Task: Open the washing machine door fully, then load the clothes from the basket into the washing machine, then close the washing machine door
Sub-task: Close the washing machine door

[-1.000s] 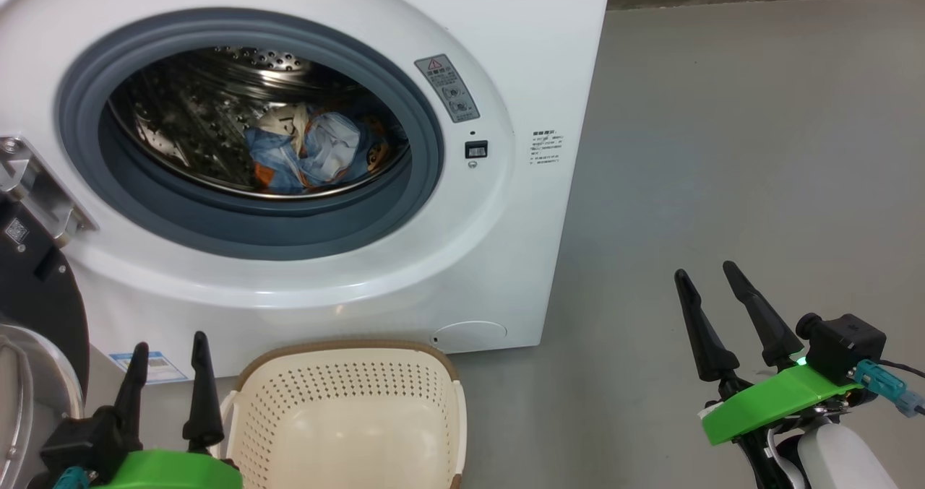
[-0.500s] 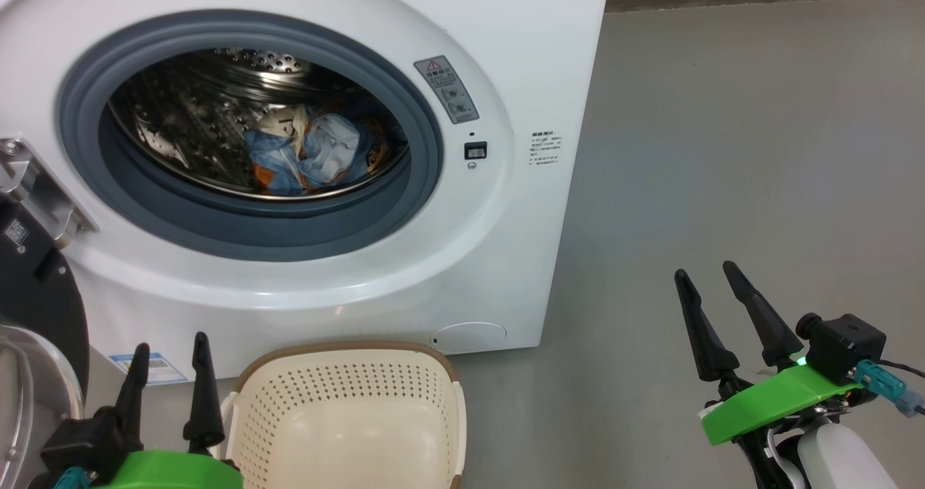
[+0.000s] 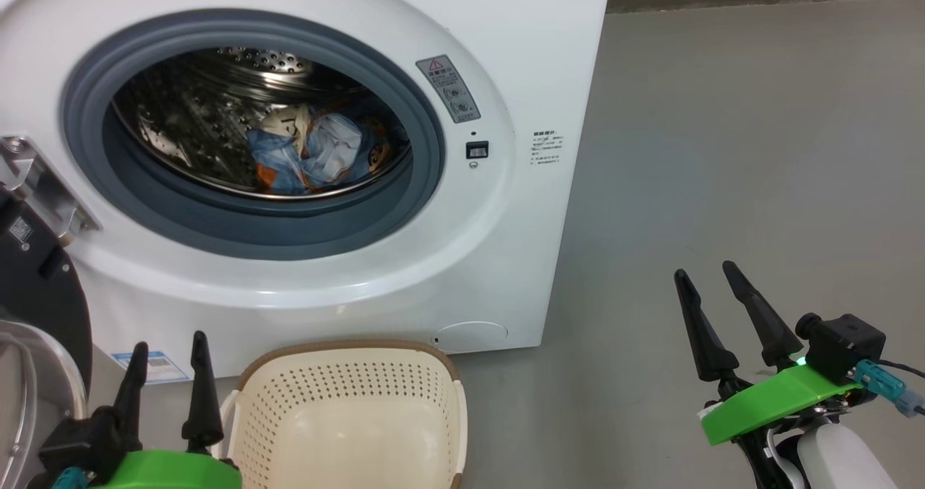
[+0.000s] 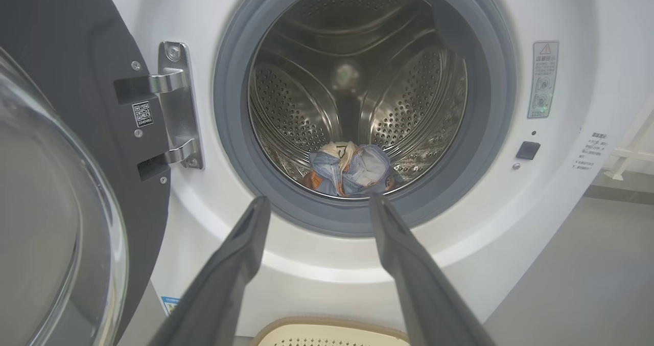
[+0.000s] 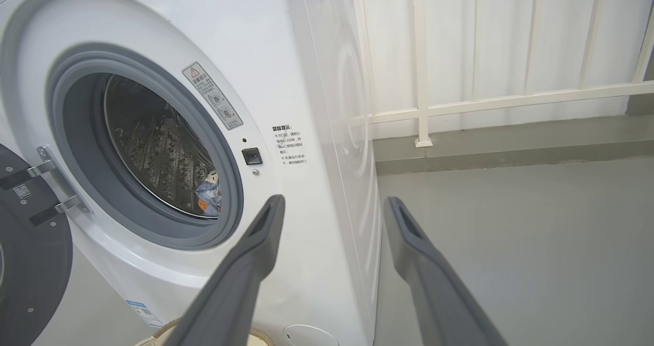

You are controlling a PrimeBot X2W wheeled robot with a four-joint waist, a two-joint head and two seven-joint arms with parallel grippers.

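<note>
- Two grippers in head view, both spread and empty: left gripper (image 3: 169, 339) before the washing machine (image 3: 520, 41), right gripper (image 3: 704, 268) off its right side; basket (image 3: 347, 346) at its foot.
- Left wrist view: clothes (image 4: 350, 172) inside its drum (image 4: 286, 106), washing machine door (image 4: 76, 54) swung wide at its left.
- Right wrist view: clothes low in the drum, beyond parted fingers (image 5: 255, 254).

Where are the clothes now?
In the head view the clothes lie bunched at the bottom of the drum, inside the washing machine, left of centre. The basket stands on the floor just below the opening.
</note>
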